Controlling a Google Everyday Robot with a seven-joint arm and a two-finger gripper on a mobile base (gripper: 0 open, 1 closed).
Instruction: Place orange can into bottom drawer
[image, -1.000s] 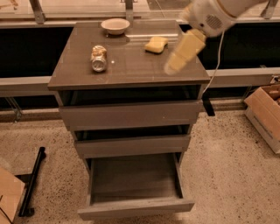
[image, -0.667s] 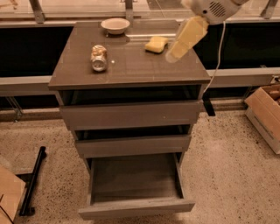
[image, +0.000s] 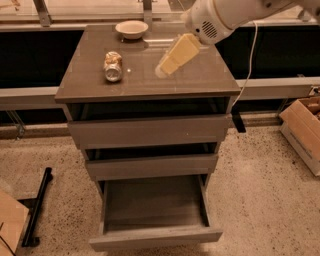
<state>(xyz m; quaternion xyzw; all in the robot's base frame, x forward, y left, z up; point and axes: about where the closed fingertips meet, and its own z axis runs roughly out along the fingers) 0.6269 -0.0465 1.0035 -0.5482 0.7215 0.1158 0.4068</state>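
The orange can (image: 113, 66) lies on its side on the left part of the cabinet top (image: 200, 80), one silver end facing me. My gripper (image: 162, 71), cream-coloured, reaches down from the white arm (image: 215, 17) at the upper right. It hangs over the middle of the top, about a hand's width right of the can, and does not touch it. The bottom drawer (image: 155, 239) is pulled far out and its tray is empty. The yellow sponge is hidden behind the gripper.
A pale bowl (image: 131, 29) stands at the back of the top. The two upper drawers (image: 150, 131) are slightly ajar. A cardboard box (image: 305, 127) sits on the floor at the right. A black stand (image: 37, 207) and cardboard (image: 10, 225) are at the lower left.
My gripper has moved left across the cabinet top, closer to the can, and now covers the yellow sponge. The can and drawers have not moved.
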